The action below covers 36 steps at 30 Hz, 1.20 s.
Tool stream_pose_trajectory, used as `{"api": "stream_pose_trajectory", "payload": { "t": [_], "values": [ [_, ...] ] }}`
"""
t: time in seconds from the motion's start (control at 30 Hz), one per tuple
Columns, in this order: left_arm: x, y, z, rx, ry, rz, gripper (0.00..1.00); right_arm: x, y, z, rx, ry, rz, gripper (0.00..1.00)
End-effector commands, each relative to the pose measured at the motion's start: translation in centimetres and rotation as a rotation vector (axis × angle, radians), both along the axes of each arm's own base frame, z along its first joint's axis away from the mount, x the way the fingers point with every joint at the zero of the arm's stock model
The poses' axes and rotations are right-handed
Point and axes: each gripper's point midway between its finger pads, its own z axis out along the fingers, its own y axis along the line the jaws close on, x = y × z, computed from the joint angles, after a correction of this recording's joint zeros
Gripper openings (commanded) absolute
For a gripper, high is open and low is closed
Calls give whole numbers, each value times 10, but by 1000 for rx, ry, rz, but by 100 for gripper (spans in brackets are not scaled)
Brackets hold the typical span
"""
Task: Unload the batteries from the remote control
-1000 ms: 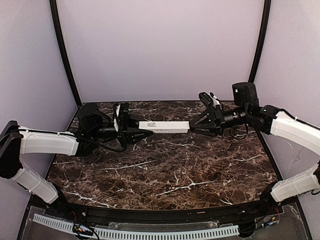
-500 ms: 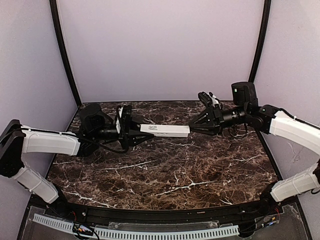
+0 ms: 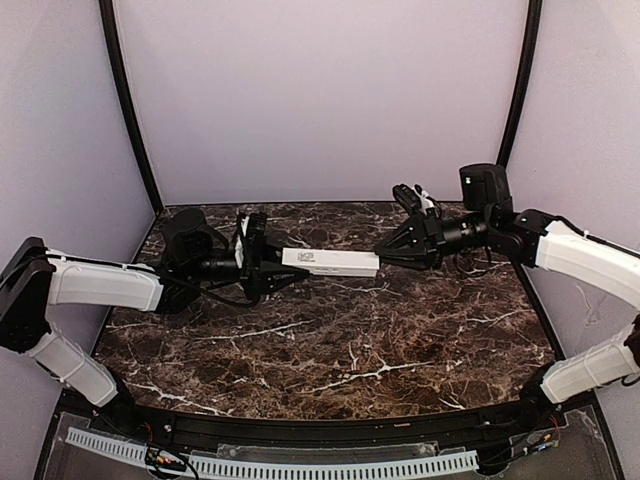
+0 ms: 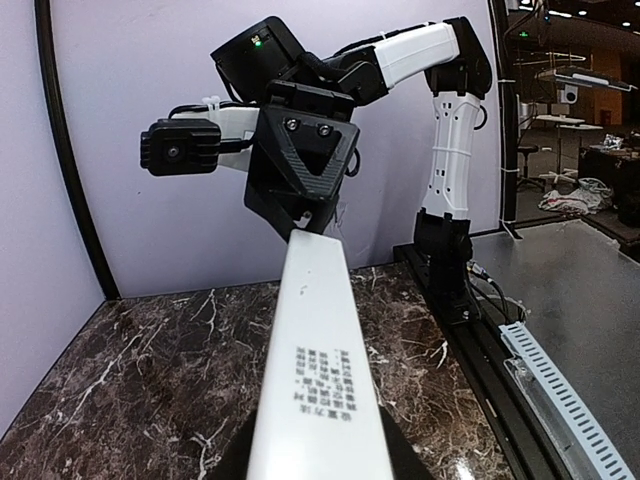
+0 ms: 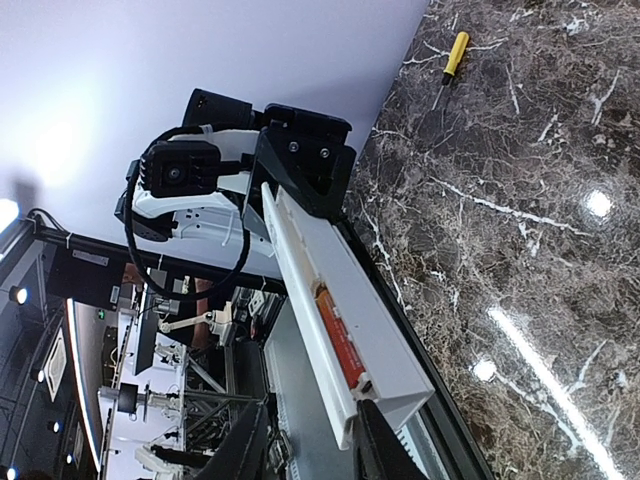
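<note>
The white remote control hangs level above the table between both arms. My left gripper is shut on its left end. In the left wrist view the remote runs away from my left gripper, dark label facing up. My right gripper is closing on the remote's right end and also shows in the left wrist view. In the right wrist view my right gripper has one finger on each side of the remote's near edge. The orange-red batteries lie in the open recess.
A yellow stick lies on the dark marble table near the left wall. Purple walls close the back and sides. A black rail runs along the near edge.
My left gripper has lowered the remote slightly. My right gripper has moved slightly left, closing in on the remote's right end.
</note>
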Motion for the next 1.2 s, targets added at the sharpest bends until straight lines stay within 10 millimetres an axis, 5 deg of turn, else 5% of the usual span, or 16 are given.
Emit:
{"api": "stream_pose_trajectory", "payload": {
  "t": [0.0, 0.5, 0.97, 1.17],
  "values": [
    [2, -1, 13, -25, -40, -5, 0, -2, 6, 12, 35, -35, 30, 26],
    [5, -2, 9, -16, -29, 4, 0, -2, 11, 3, 19, -23, 40, 21],
    [6, -2, 6, -10, -22, 13, 0, -1, 14, -4, 6, -15, 43, 0],
    [6, -1, 6, -10, -23, 16, 0, -2, 15, -4, 7, -17, 42, 0]
  ]
}}
